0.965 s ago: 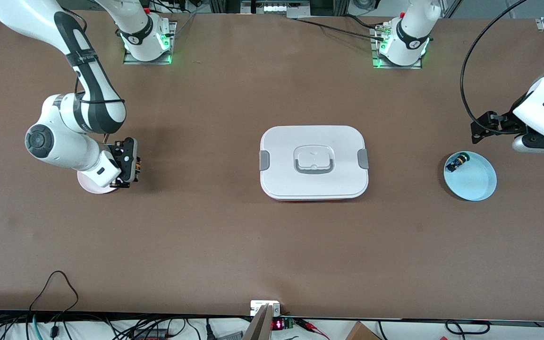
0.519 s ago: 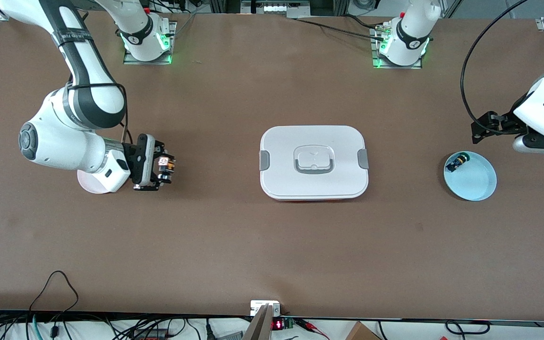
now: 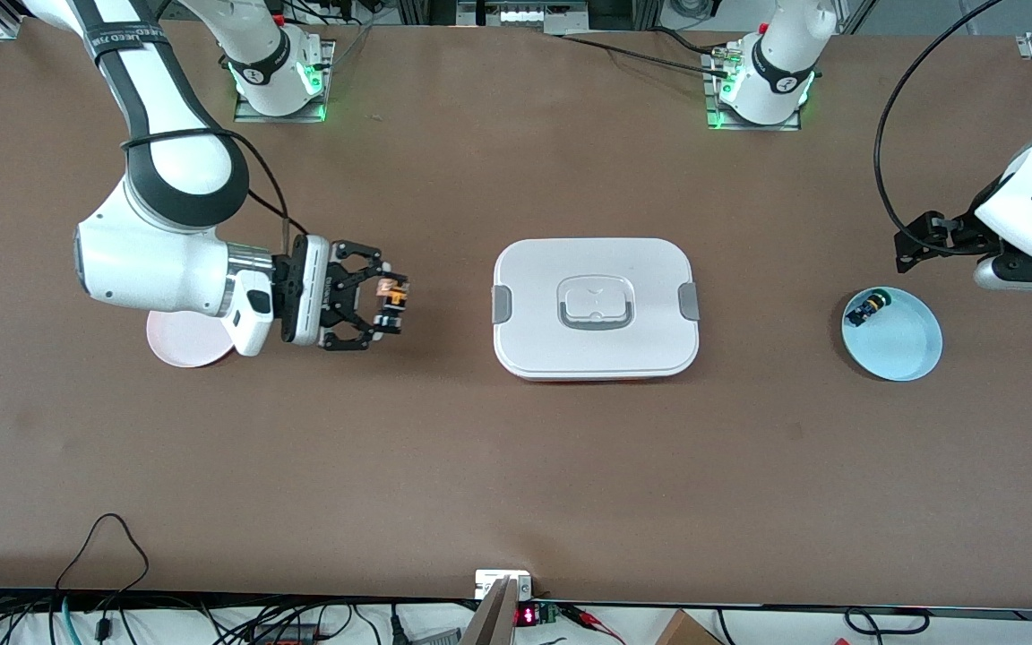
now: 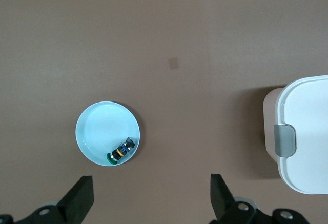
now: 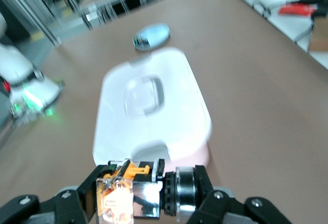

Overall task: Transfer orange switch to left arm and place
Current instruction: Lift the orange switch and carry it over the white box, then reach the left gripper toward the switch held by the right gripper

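Orange switch (image 3: 390,299) clamped in right gripper (image 3: 379,305) fingers over brown table (image 3: 444,448), left gripper (image 4: 148,203) fingers spread, waiting.

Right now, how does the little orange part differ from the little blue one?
The orange switch has an orange body; the blue switch has a blue one. The orange switch is up in the air, clamped in the right gripper over bare table between the pink plate and the box; the blue switch lies loose in the blue plate, with the open left gripper above. Both are small parts.
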